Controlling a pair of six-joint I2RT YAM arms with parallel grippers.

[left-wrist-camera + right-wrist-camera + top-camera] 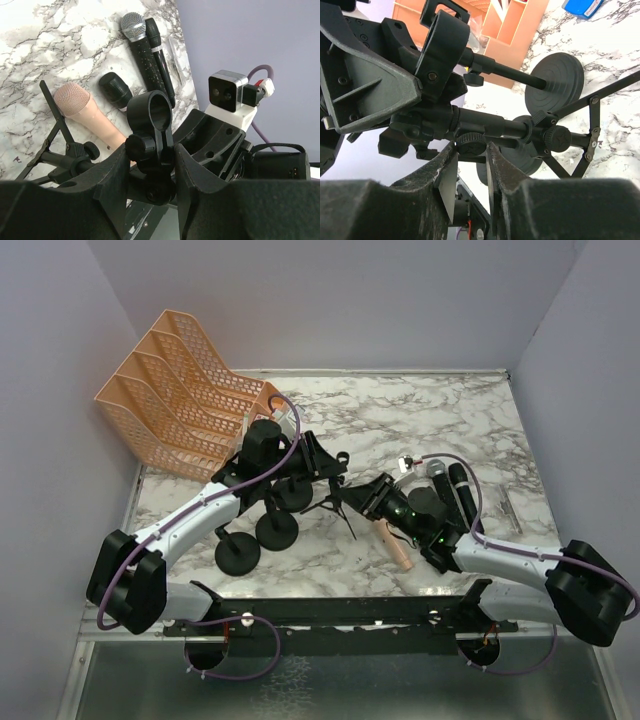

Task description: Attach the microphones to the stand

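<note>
At the far left an orange tray point(175, 390) sits at the back of the bench point(400, 420). No one is using it.

Next comes the left pincer point(150, 150). It is clamped on the black clip point(150, 112) at the top of a stand point(490, 127). The clip is a ring, and it is empty.

In the middle, the right pincer point(470, 146) has come up to the same stand. Its two fingers sit on each side of a small round knob point(470, 141), and they look pinched on it.

To the right lie the mics, all flat on the bench. The pink mic point(75, 102) is nearest the stand. A short black one point(115, 90) lies just beside it. Two long black mics point(160, 60) lie side by side a bit further off, and one of them has a silver head. None is in a clip yet.

So the step in hand looks like getting the stand ready: one arm holds the clip while the other works the knob. Next, the knob likely needs a turn to set the clip. Then the right pincer must let go, pick up a mic and push it into the ring while the left keeps the clip steady.
</note>
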